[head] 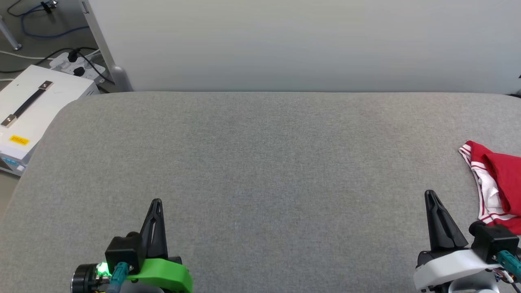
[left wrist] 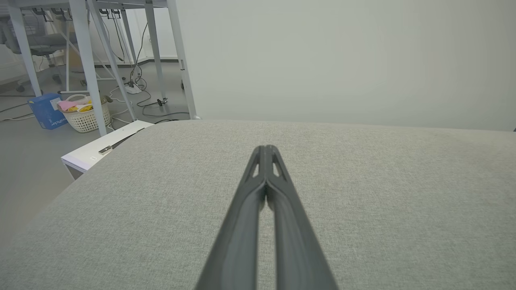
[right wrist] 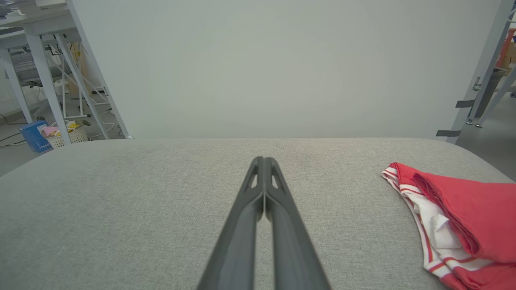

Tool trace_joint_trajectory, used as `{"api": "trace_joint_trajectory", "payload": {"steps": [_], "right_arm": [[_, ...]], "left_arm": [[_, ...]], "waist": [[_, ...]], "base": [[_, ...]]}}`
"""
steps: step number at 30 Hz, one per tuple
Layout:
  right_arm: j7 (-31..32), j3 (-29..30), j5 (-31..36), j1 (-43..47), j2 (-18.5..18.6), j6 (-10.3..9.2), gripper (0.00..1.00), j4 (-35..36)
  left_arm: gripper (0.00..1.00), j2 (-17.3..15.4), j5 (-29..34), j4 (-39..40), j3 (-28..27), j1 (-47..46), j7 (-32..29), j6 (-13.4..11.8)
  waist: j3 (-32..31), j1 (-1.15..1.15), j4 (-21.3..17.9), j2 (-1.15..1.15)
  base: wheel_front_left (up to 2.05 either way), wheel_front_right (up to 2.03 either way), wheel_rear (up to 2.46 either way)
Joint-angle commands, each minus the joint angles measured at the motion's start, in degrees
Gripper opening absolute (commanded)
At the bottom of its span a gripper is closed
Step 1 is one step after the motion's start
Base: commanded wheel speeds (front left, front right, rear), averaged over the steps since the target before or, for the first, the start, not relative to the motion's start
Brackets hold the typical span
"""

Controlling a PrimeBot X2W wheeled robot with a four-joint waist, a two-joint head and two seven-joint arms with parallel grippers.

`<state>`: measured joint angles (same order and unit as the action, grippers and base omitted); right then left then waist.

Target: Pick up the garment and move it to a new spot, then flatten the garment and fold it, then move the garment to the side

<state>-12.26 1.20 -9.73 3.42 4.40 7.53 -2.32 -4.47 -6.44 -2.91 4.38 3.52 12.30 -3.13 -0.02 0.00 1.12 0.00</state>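
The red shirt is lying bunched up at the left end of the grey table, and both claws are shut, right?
Not quite. The shirt lies bunched at the right end of the table, near the right gripper, as the head view shows. That gripper and the left gripper are indeed shut.

Bright, soft, even light casts almost no shadow beneath the left pincer [head: 156,201] or right pincer [head: 430,193], and in the wrist views their fingers [left wrist: 238,241] blur toward the bottom edge, with wide-angle bending at the corners.

No legible text. Yellow label [head: 19,140] on white case [head: 44,101]: print too small. Blue box [left wrist: 46,112] lettering: blurred.
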Motion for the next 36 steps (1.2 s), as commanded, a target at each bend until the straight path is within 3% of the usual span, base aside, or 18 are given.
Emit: {"api": "trace_joint_trajectory", "payload": {"steps": [1, 36], "right_arm": [[0.4, -0.1, 0.5, -0.6, -0.2, -0.01, 0.0, 0.4], [4.4, -0.5, 3.6, -1.5, -0.6, -0.02, 0.0, 1.0]], "left_arm": [[0.0, 0.3, 0.6, 0.3, -0.3, -0.5, -0.3, 0.4], [0.0, 0.7, 2.6, 1.2, -1.6, -1.5, -4.3, 1.3]], "waist": [[0.0, 0.0, 0.0, 0.0], [0.0, 0.0, -0.4, 0.0]], "base": [[0.0, 0.0, 0.0], [0.0, 0.0, 0.0]]}}
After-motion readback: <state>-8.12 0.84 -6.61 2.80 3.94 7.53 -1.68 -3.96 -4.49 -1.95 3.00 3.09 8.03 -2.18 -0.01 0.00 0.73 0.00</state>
